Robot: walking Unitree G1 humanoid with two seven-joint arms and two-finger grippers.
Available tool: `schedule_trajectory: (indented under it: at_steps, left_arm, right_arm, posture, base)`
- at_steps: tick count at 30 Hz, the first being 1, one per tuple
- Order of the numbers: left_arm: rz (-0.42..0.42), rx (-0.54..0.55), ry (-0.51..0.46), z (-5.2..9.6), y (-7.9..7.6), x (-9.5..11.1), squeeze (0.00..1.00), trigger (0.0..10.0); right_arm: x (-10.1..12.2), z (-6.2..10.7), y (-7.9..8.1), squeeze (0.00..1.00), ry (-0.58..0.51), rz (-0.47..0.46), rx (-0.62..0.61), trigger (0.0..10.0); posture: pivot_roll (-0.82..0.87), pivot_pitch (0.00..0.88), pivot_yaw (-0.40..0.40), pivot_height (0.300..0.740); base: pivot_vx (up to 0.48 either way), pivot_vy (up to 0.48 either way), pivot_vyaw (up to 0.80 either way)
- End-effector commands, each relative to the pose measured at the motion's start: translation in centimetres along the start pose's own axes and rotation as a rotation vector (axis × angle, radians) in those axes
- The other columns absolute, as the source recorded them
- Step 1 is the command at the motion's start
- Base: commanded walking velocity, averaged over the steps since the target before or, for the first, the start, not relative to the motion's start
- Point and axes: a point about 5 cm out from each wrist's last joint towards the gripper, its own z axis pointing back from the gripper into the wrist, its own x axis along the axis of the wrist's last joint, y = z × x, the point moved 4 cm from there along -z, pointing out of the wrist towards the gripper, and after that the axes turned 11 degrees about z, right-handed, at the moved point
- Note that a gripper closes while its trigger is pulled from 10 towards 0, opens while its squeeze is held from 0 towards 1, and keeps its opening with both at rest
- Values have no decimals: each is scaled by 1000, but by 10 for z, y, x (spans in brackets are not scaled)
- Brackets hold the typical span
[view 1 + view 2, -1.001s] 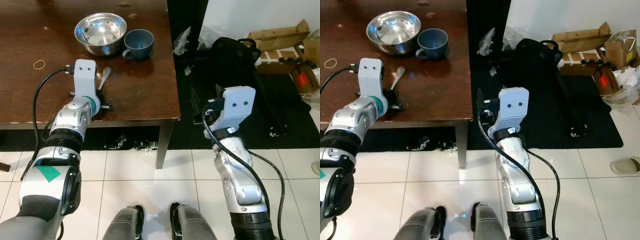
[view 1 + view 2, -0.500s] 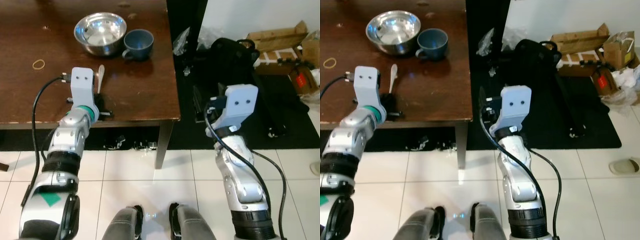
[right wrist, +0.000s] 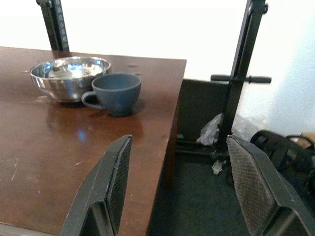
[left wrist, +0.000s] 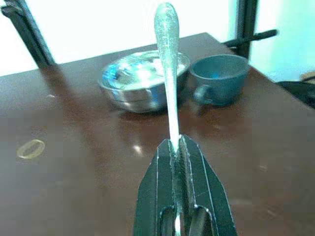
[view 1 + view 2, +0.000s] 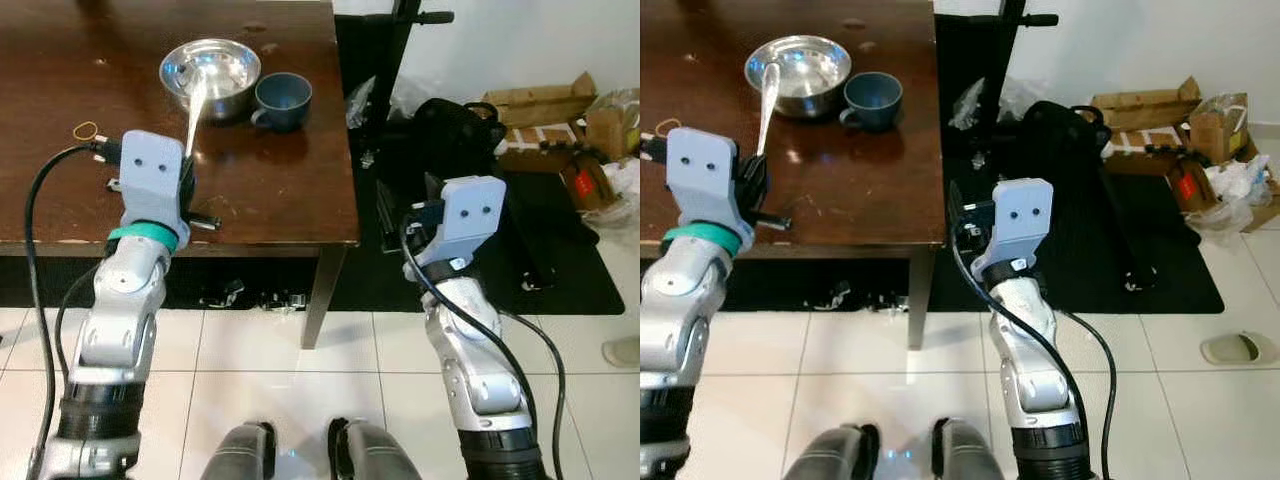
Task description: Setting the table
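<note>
My left gripper (image 4: 174,143) is shut on the handle of a silver spoon (image 4: 167,73). It holds the spoon above the dark wooden table (image 5: 280,190), with the spoon's handle end pointing toward a steel bowl (image 5: 210,68). A blue cup (image 5: 283,98) stands just right of that bowl, handle to the left. My right gripper (image 3: 179,182) is open and holds nothing. It hangs off the table's right edge, level with the tabletop, with its fingers (image 3: 110,182) aimed along the table corner.
A yellow rubber band (image 5: 85,130) lies on the table at the left. Right of the table are a black stand (image 3: 241,64), a black bag (image 5: 455,120) on a dark mat, and cardboard boxes (image 5: 535,98). Small clutter (image 5: 250,295) lies under the table on the dark mat.
My left gripper has lifted the spoon off the tabletop and raised it, so it now points at the steel bowl. The right arm has barely moved; the camera has shifted slightly.
</note>
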Motion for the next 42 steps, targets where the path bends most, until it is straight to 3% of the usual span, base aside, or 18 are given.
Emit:
schedule_trajectory:
  at_steps: [1,10,21,42]
  left_arm:
    - [31,12,33,4,-1,-9,0,10000]
    - [101,58,105,8,-3,-29,0,10000]
    - [83,35,128,11,-7,-32,0,10000]
    - [87,20,144,8,-11,-35,0,10000]
  right_arm:
    - [-6,1,-2,0,25,2,-4,10000]
    - [-11,1,-9,0,46,1,-31,10000]
    - [-21,4,-8,0,96,-40,-47,10000]
    - [-18,4,-9,0,92,-36,-44,10000]
  posture:
    - [14,12,-1,740]
    - [0,8,1,740]
    - [-4,14,12,740]
    - [-25,8,28,740]
  base:
    - [0,0,0]
    - [0,0,0]
    - [-429,0,0]
    - [-459,0,0]
